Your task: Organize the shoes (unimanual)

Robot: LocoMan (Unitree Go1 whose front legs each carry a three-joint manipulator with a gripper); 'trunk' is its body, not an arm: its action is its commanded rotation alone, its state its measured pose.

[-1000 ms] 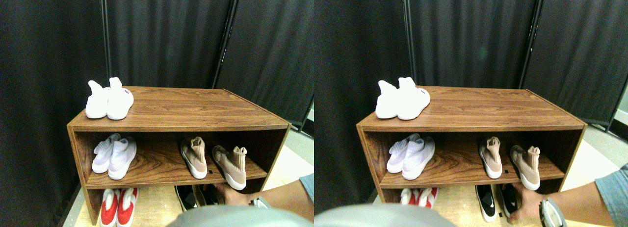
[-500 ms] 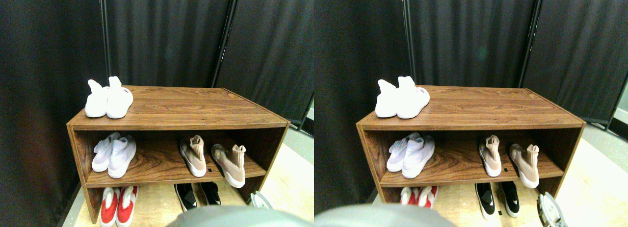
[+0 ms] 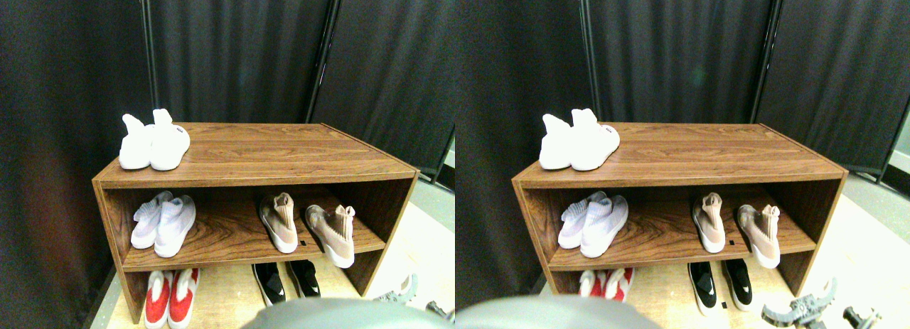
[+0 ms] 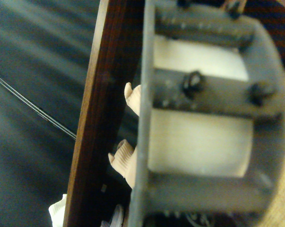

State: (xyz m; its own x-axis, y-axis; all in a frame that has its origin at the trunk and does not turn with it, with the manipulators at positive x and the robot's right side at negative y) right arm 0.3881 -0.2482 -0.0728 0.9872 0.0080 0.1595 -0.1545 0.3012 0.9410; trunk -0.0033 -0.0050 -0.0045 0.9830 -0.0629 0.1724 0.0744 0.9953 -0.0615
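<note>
Grey gripper (image 3: 405, 292) sits low at the shelf unit's (image 3: 249, 176) right end; can't tell whether it's parted. Tan knit shoes (image 3: 307, 226) sit on the middle shelf, slightly splayed. They look light and floppy, so the firmer white sole or heel probably beats the ribbed collar.

Your right gripper (image 3: 416, 300) sits low at the lower right, grey jaw frame partly in view. Wrist view shows the jaw frame close and blurred.
</note>
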